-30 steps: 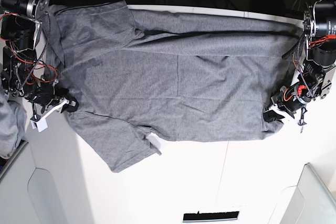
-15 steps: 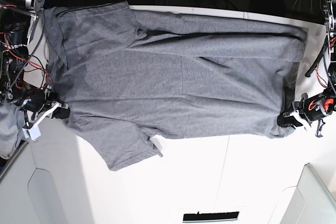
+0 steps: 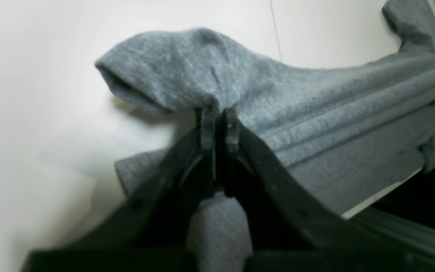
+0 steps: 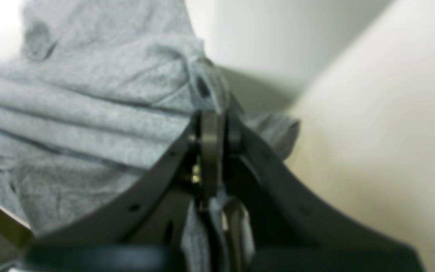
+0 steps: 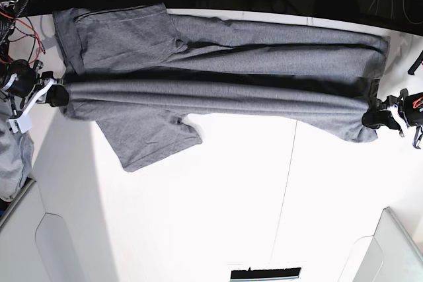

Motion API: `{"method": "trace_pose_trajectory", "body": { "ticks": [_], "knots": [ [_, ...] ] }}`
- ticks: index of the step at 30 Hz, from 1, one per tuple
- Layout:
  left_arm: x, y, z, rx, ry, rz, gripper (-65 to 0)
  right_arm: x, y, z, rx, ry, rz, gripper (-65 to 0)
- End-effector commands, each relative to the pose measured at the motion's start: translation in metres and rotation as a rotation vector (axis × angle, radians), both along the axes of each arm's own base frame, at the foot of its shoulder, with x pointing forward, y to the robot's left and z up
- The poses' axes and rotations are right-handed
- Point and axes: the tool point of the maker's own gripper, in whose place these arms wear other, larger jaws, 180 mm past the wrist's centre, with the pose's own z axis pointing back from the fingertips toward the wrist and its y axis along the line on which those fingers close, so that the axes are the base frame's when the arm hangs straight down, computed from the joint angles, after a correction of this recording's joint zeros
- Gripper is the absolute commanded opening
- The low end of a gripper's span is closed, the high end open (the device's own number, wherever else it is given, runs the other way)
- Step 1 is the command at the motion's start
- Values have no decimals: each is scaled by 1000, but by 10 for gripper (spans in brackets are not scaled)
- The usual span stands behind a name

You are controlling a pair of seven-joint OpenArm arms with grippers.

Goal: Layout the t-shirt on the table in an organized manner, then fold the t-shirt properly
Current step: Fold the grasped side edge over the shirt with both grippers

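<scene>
**Grey shirt pulled taut between two clamped grippers**

Grey cotton, the t-shirt (image 5: 218, 64) lies stretched sideways along the far part of the white table (image 5: 231, 203), its near edge lifted and drawn into a long tight ridge running from one side to the other. One short sleeve (image 5: 149, 140) hangs out flat toward the near side, the other lies at the far left corner. The left gripper (image 5: 378, 115) pinches the hem end, jaws closed tight on a bunched fold of cloth (image 3: 187, 75). The right gripper (image 5: 58, 94) is likewise clamped on fabric at the shoulder end. A paler heap of cloth (image 5: 14, 163) sits at the left edge.
</scene>
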Motion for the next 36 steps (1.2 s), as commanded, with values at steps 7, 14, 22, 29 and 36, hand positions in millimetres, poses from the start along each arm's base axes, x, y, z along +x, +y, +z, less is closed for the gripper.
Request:
{"method": "trace_pose_trajectory", "body": {
  "ticks": [7,14,22,29,36],
  "knots": [
    [-7,-2,0,-33,-6,12,-650,5,-10,9,-15,-39,-20,-324],
    [-9,-22,-12,-66,8,0,-650,56,-1,47,33,-237,-64,-296],
    [-9,-25,-13,-75,9,0,-650,103,48,44,85,-267,-78,-296],
    [-10,-25,-14,-75,12,0,-650,103,62,-10,139,-154,-137,-296],
    [-8,-25,-12,-80,-3,7,-650,90,88,-30,139,-84,-44,-297]
  ]
}}
